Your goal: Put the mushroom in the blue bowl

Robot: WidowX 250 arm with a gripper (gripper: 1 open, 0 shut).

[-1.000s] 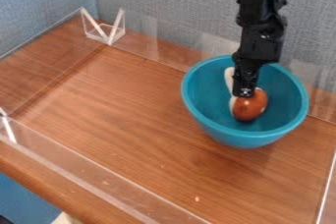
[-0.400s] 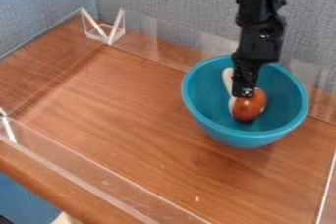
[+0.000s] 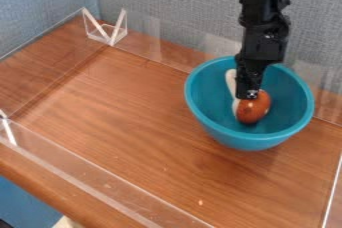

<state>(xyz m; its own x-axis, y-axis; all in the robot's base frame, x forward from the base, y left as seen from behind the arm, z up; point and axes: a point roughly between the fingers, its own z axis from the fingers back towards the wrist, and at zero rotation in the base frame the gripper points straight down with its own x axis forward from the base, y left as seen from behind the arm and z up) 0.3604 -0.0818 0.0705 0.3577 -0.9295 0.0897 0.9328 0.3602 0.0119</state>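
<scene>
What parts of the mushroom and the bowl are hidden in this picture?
Camera view, the only one:
- The mushroom: its cap's upper edge and part of its stem are covered by the gripper, so where the fingers touch it is unclear.
- Whether the mushroom rests on the bowl floor or hangs just above: too small to tell.
- The blue bowl: part of its far inner wall is behind the arm.
- The arm's upper part: cut off by the top edge.

The arm (image 3: 265,12) was black all over, a narrow column built of blocky, boxy segments stacked one on another, with knobbly joints between them. Dull highlights showed on its flat faces. It tapered into a slim black tool (image 3: 251,84) with thin dark fingers. Any cables, screws or markings were too small to tell.
</scene>
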